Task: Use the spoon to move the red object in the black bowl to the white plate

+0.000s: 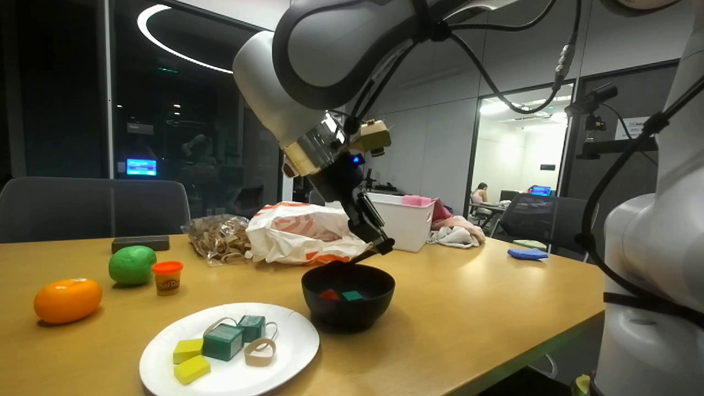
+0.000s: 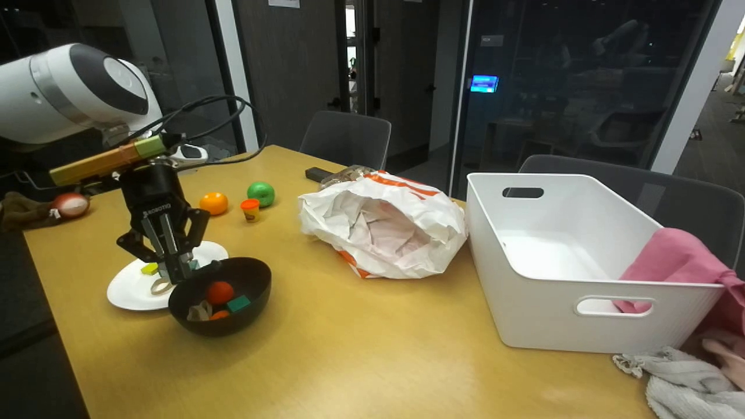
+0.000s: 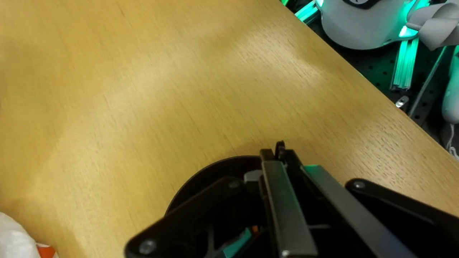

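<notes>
Wood-grain table [image 1: 467, 308], and the pincer [image 1: 378, 243] has a dark spoon [image 1: 363, 255] clamped, slanting down toward the black bowl [image 1: 346, 317], probably to get under that red ball [image 2: 220, 293].

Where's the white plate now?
In both exterior views, the white plate sits on the table, left of the black bowl. Yellow blocks lie on it.

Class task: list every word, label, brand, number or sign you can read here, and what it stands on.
"ROBOTIQ": black housing above the jaws.
"Play Do", its end unclear: small orange tub.
Too small or blurred to read: blue screen, grey sign, white sheet, green lit sign.
</notes>
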You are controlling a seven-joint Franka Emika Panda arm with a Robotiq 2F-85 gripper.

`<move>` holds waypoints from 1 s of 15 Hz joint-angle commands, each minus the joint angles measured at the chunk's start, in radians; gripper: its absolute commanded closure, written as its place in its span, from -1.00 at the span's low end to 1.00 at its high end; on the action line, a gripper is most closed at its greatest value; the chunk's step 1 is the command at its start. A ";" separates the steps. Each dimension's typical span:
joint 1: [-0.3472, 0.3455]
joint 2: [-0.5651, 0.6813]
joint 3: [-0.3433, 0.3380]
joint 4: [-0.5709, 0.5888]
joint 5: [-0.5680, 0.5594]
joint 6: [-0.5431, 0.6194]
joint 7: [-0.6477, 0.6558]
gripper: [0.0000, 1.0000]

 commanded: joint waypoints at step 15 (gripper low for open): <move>-0.065 -0.023 -0.137 -0.084 0.178 0.124 -0.169 0.80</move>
